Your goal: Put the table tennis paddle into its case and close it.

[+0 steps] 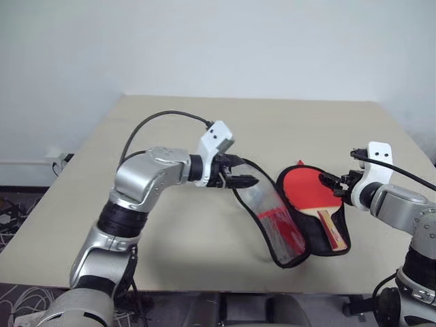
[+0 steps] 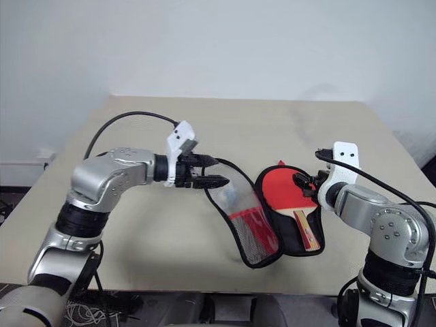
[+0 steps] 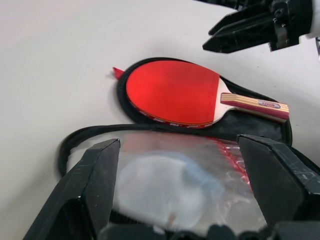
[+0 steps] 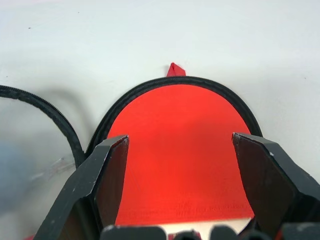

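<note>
The case (image 1: 274,228) lies unzipped on the table. Its lid, with a clear and mesh pocket, is folded out to the left. The table tennis paddle (image 1: 304,189) rests in the black-lined right half, red face up, with the striped wooden handle (image 1: 332,230) pointing toward me. My left gripper (image 1: 244,172) hovers at the lid's far edge, open, with the lid (image 3: 175,175) below its fingers and nothing gripped. My right gripper (image 1: 332,182) is open just above the paddle's blade (image 4: 180,150) and holds nothing.
The beige table (image 1: 170,225) stretches far to the left of the case and behind it. Its front edge runs close under the case. A cable and socket (image 1: 61,162) sit by the wall at the left.
</note>
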Robot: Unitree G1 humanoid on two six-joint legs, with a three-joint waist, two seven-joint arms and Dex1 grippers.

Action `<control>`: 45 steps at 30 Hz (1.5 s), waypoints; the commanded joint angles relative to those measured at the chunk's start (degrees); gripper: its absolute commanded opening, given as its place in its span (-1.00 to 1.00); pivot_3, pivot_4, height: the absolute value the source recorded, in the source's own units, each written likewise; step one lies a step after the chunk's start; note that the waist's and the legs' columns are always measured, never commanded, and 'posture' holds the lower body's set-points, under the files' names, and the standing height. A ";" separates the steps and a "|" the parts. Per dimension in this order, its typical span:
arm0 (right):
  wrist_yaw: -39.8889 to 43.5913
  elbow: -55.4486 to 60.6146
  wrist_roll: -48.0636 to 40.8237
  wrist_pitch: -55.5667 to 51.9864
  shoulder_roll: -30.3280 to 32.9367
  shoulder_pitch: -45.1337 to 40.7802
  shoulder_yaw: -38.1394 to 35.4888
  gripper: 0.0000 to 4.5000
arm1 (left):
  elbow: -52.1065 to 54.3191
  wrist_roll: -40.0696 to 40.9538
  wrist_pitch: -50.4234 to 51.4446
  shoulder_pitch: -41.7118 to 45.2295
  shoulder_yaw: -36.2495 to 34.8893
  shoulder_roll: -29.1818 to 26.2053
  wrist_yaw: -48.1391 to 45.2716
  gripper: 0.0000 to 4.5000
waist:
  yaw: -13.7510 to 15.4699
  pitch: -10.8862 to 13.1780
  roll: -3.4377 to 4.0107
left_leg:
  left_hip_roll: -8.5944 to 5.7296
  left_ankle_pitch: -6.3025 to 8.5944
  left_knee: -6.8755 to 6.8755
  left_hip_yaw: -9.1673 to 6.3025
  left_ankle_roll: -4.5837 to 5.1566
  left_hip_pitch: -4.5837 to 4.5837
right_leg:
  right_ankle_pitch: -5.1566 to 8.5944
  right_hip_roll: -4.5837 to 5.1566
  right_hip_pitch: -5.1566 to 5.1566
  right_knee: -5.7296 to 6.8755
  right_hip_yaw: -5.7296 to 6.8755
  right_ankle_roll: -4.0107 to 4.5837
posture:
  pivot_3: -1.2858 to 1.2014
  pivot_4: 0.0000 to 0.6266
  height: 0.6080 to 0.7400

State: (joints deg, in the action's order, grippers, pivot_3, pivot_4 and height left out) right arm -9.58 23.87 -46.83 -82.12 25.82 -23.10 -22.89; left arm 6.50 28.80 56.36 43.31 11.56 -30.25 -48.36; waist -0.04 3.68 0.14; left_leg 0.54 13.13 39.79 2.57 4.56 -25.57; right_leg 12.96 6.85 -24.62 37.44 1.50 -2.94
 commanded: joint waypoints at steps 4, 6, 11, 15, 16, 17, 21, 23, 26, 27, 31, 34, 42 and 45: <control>3.27 -0.75 4.15 3.47 0.13 -0.52 1.50 0.61 | 2.15 1.00 1.39 -1.78 -3.28 -6.03 -2.25 0.80 | -0.11 0.00 0.00 | -0.01 0.00 0.00 0.03 0.00 0.00 | 0.00 0.00 0.01 0.00 -0.01 0.00 | 0.03 -1.00 0.21; 4.11 -1.54 5.26 4.09 0.15 -0.73 1.90 0.61 | 2.93 1.27 0.74 -3.16 -3.90 -8.40 -3.60 0.55 | -0.12 0.00 0.00 | 0.00 0.00 0.00 0.03 0.00 0.01 | 0.00 0.00 0.00 0.00 -0.01 0.00 | 0.03 -1.00 0.21; 6.09 -3.13 7.52 5.81 0.30 -1.54 2.41 0.61 | 3.65 0.80 -0.13 -5.11 -3.81 -13.70 -6.24 -0.24 | -0.04 0.00 0.00 | 0.01 0.00 0.00 0.03 -0.01 0.00 | 0.00 0.01 -0.03 0.01 0.00 0.00 | 0.03 -1.00 0.21; 7.56 -3.69 8.09 10.26 -0.86 -3.49 1.08 0.61 | 3.83 -1.81 -1.66 -6.20 0.37 -17.65 -8.79 -0.41 | -0.12 0.00 0.01 | 0.02 0.01 -0.01 0.10 -0.02 0.00 | 0.00 0.03 -0.15 0.00 -0.02 0.01 | 0.03 -1.00 0.21; 8.15 -3.76 7.74 11.06 -1.04 -4.15 0.53 0.61 | 3.87 -2.09 -2.21 -6.40 1.08 -17.52 -9.10 -0.41 | -0.10 0.01 0.02 | 0.02 0.01 -0.04 0.11 -0.02 0.00 | -0.01 0.03 -0.17 0.00 -0.02 0.01 | 0.03 -1.00 0.21; 8.72 -3.85 7.39 11.73 -1.17 -4.65 0.06 0.61 | 3.75 -2.35 -2.63 -6.44 1.55 -16.98 -9.11 -0.41 | -0.04 0.01 0.02 | 0.02 0.01 -0.06 0.12 -0.03 0.00 | -0.01 0.04 -0.19 0.00 -0.03 0.01 | 0.03 -1.00 0.21; 10.18 -4.57 8.11 14.95 -0.47 -6.22 -1.15 0.61 | 2.71 -3.04 -2.31 -5.14 5.02 -12.72 -8.61 -0.41 | 0.23 0.00 0.00 | 0.02 0.01 -0.07 0.10 -0.03 -0.03 | -0.01 0.05 -0.22 -0.01 -0.02 0.02 | 0.03 -1.00 0.21; 9.87 -5.91 8.50 15.80 -0.27 -7.16 -2.37 0.61 | 2.06 -3.99 -2.69 -4.18 6.97 -10.32 -8.57 -0.41 | 0.22 0.00 0.00 | 0.00 0.01 -0.07 0.11 -0.03 -0.05 | -0.01 0.06 -0.23 0.00 -0.04 0.02 | 0.03 -1.00 0.21; 9.46 -7.48 9.58 17.56 0.10 -7.88 -3.76 0.61 | 0.34 -4.83 -2.54 -2.28 8.82 -6.65 -8.46 -0.41 | 0.21 0.00 -0.01 | -0.02 0.00 -0.07 0.12 -0.02 -0.06 | -0.05 0.02 -0.15 0.00 -0.06 0.07 | 0.03 -1.00 0.21; 9.25 -7.84 9.63 18.25 -0.13 -8.21 -4.57 0.61 | -0.45 -5.35 -3.04 -1.59 9.39 -5.24 -8.17 -0.41 | 0.17 0.00 -0.01 | -0.01 0.00 -0.08 0.12 -0.01 -0.06 | -0.05 0.01 -0.15 0.02 -0.06 0.06 | 0.03 -1.00 0.21; 8.05 -7.64 8.78 19.90 -1.44 -9.44 -7.09 0.61 | -3.75 -5.74 -2.24 1.44 9.39 -0.09 -6.90 -0.41 | 0.17 0.00 0.00 | -0.01 -0.03 -0.07 0.12 0.03 -0.05 | -0.03 -0.04 -0.14 0.06 -0.08 0.02 | 0.03 -1.00 0.21; 7.64 -6.84 7.77 20.53 -2.14 -9.77 -8.57 0.61 | -5.44 -5.30 -1.73 3.60 8.75 3.21 -6.72 -0.41 | 0.08 0.00 -0.01 | 0.00 -0.15 -0.06 0.11 0.23 -0.04 | -0.04 -0.08 -0.13 0.09 -0.11 0.00 | 0.03 -1.00 0.21; 5.32 -7.12 6.95 25.10 -4.09 -11.05 -12.95 0.61 | -9.34 -5.60 -0.16 7.80 7.48 13.00 -1.57 -0.41 | 0.05 0.00 0.00 | -0.07 -0.18 -0.02 0.06 0.29 -0.04 | -0.15 -0.14 -0.09 0.12 -0.26 -0.17 | 0.03 -1.00 0.21; 4.27 -8.01 6.22 27.15 -4.92 -12.00 -14.75 0.61 | -12.19 -6.90 0.73 10.12 7.48 17.61 2.39 -0.41 | 0.08 0.00 0.01 | -0.10 -0.20 -0.01 0.11 0.33 -0.04 | -0.16 -0.13 -0.10 0.11 -0.33 -0.20 | 0.03 -1.00 0.21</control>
State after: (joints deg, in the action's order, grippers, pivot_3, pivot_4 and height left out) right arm -4.46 14.75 -39.34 -57.53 21.00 -33.04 -35.67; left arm -5.08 22.78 56.82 50.80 20.47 -14.06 -48.28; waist 0.04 3.68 0.15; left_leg 0.44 12.92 39.80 2.66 4.90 -25.61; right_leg 12.80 6.72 -24.70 37.55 1.16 -3.14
